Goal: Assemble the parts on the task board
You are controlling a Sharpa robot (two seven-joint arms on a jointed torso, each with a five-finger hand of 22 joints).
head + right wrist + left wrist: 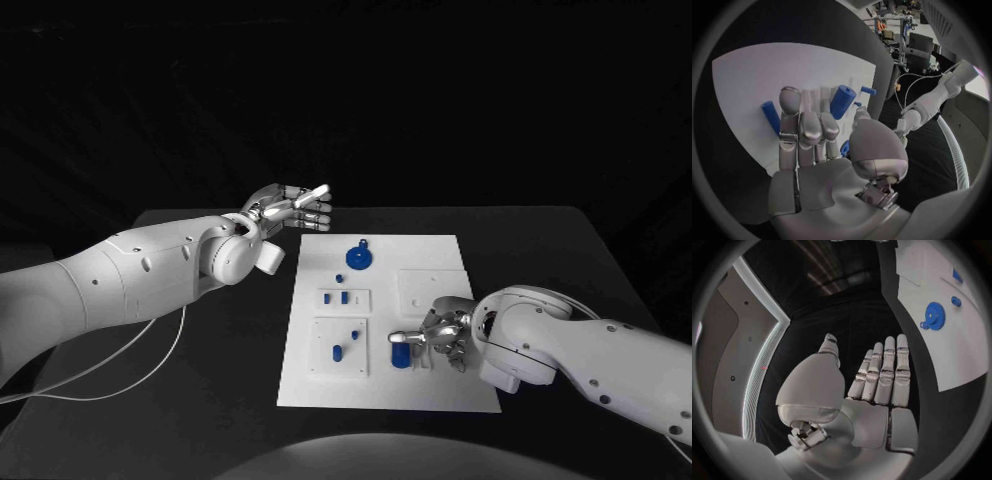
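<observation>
Down over the near end of the task board (433, 255) with the right hand (441, 338), fingers curled close by a blue cylinder (398, 351), probably to seat it; cannot tell whether actually pinching it. Parked off the board's far-left corner with the left hand (293, 207), fingers straight, pressed together, holding nothing, likely keeping clear. Flat near the far end, untouched, a blue gear (359, 258).

White board (433, 250) on a black counter (577, 250). Blue gear (359, 259), blue pegs (336, 297) and a blue cylinder (398, 353), all plain, no pattern. Both arms white; left robot hand (293, 209) and right robot hand (440, 335) silver. White cable (116, 362).
</observation>
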